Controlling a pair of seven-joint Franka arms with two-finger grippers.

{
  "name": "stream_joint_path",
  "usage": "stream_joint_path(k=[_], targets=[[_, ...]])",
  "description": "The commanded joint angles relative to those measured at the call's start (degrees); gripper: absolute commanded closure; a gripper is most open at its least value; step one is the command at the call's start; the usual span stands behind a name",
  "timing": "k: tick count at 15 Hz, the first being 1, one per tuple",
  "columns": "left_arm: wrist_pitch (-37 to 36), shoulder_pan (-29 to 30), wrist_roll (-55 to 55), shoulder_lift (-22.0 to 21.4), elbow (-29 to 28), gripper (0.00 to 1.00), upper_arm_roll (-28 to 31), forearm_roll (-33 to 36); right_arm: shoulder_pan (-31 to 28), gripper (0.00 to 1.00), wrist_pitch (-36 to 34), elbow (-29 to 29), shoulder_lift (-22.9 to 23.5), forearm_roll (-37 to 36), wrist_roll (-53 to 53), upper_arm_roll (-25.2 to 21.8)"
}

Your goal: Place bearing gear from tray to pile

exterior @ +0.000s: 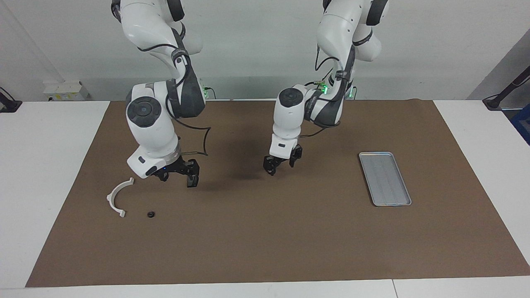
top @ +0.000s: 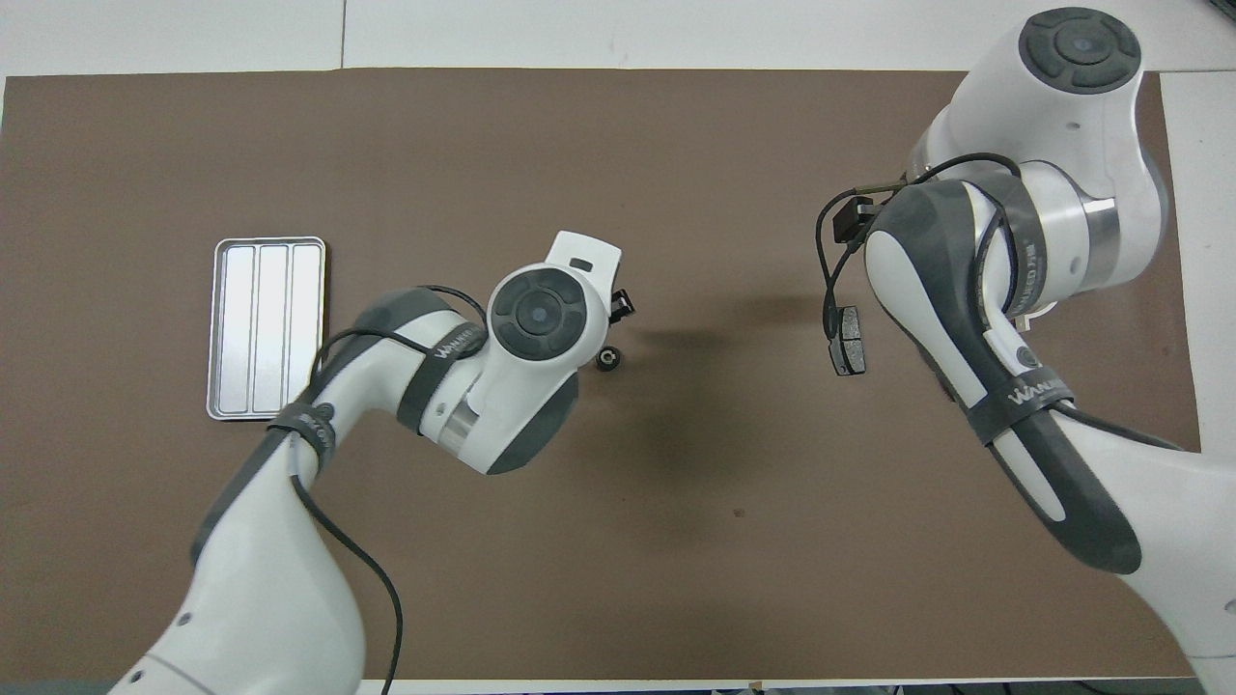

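Hands both gape empty: left hand [exterior: 282, 164] and right hand [exterior: 179, 176] above mat.

High facing camera, steep overhead camera, both probably sharing mat [exterior: 265, 231]

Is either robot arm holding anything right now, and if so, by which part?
Nothing is held. The right pincer hangs open over a brake pad, and the left pincer hangs open over the mat.

We look down on a brown mat [top: 618, 541]. A silver tray [top: 266, 328] lies toward the left arm's end. A small dark gear [top: 606, 360] sits mid-mat, and one brake pad [top: 849, 340] lies toward the right arm's end.
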Motion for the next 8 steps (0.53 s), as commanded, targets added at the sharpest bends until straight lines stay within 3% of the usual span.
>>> stream_joint_path(k=[1, 4, 6, 8], targets=[[-9.35, 10.65, 12.57, -10.49, -0.7, 0.0, -0.04, 0.98, 6.6, 0.0, 0.21, -1.21, -1.0, 0.01, 16.6, 0.18], [-13.65, 24.7, 36.34, -15.06, 2.1, 0.0, 0.57, 2.64, 14.87, 0.0, 5.11, -1.74, 0.84, 0.1, 35.85, 0.18], [-20.31, 33.15, 52.63, -15.34, 7.71, 0.0, 0.66, 0.81, 19.61, 0.0, 7.4, -1.39, 3.04, 0.1, 45.18, 0.18], [-28.93, 37.13, 56.99, -15.51, 13.69, 0.0, 0.66, -2.44, 23.31, 0.0, 11.18, -1.04, 6.63, -0.6, 54.15, 0.09]])
